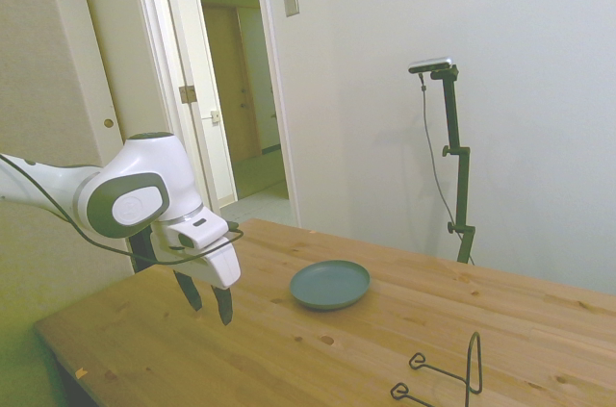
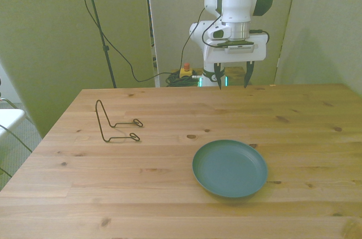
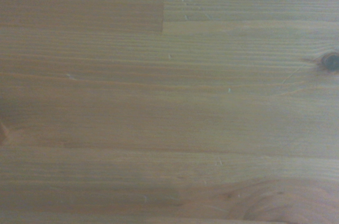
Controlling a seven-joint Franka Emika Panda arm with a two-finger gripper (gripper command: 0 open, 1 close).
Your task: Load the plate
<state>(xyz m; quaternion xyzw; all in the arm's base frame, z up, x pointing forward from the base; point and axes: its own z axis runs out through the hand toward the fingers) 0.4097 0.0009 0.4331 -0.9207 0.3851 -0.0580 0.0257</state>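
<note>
Gripper [image 2: 232, 82] hangs above the table [image 2: 317, 120], jaws spread wide and holding nothing, fingers pointing straight down. The plate [image 2: 229, 168] lies flat on the wood, well apart from the gripper, nearer the table's front edge. The wire rack [image 2: 115, 123] stands off toward the front view's left of the plate, untouched. Wrist camera catches only bare wood grain and a dark knot [image 3: 330, 61]

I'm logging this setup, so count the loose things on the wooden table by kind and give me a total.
Teal plate: 1
Black wire rack: 1
Total: 2
The gripper hangs open above the table's far edge, holding nothing.
</note>
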